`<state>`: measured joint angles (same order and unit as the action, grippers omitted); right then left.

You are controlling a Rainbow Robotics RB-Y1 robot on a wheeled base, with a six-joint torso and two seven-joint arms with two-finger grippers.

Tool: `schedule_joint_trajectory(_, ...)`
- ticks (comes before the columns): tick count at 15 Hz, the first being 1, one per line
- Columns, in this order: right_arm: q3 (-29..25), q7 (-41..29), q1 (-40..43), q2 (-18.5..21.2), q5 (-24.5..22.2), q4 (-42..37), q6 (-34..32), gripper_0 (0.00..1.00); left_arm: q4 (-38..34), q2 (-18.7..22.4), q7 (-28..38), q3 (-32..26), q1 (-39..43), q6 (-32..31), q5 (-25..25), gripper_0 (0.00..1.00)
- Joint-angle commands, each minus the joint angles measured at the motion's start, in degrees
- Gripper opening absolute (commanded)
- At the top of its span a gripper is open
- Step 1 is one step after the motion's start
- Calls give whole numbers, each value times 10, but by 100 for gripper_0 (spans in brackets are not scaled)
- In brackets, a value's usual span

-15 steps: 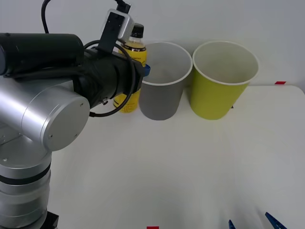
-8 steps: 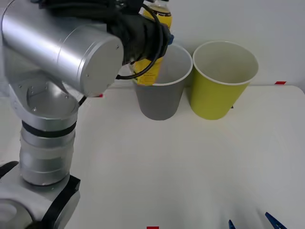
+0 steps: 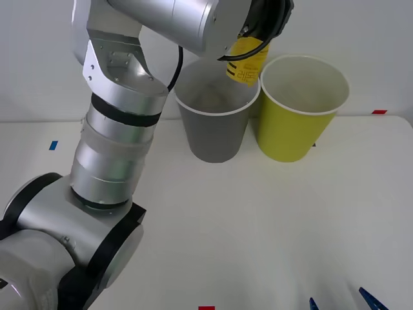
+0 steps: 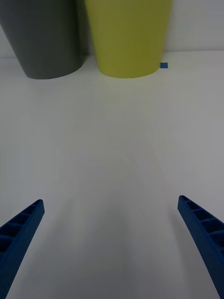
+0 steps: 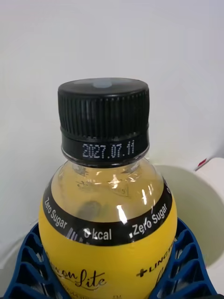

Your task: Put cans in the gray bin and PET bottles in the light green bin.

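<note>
Midair, the left gripper (image 5: 109, 275) has its jaws clenched on the bottle (image 3: 248, 61), above the gray bin's (image 3: 216, 132) rim near the surface's far edge. It should carry it over the green bin (image 3: 293, 129) before letting go. The right gripper (image 4: 112, 243) waits released.

White table (image 3: 258, 219), plain pale wall (image 3: 361, 32) behind. Small blue tape mark (image 3: 53, 145) on the tabletop at far left, red mark (image 3: 379, 112) at the back right edge, another red mark (image 3: 206, 308) at the near edge. Blue square (image 4: 164, 65) stuck to the table in the right wrist view.
</note>
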<state>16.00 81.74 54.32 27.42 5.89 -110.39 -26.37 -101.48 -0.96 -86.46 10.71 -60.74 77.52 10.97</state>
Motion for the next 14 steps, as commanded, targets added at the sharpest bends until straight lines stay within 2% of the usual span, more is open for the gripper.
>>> schedule_joint_trajectory(1,0,0,0,0,0,0,0,100,78,0,-4,21,-2,-131,47,0)
schedule_joint_trajectory(3,0,0,0,0,0,0,0,100,115,0,-3,41,-3,-199,60,0)
schedule_joint_trajectory(7,0,0,0,0,0,0,0,100,146,0,6,71,-2,-264,85,0)
schedule_joint_trajectory(11,0,0,0,0,0,0,0,100,250,0,6,125,-2,-442,97,0)
schedule_joint_trajectory(12,0,0,0,0,0,0,0,100,265,0,4,127,-2,-466,97,0)
schedule_joint_trajectory(14,0,0,0,0,0,0,0,100,269,0,5,127,-2,-471,98,0)
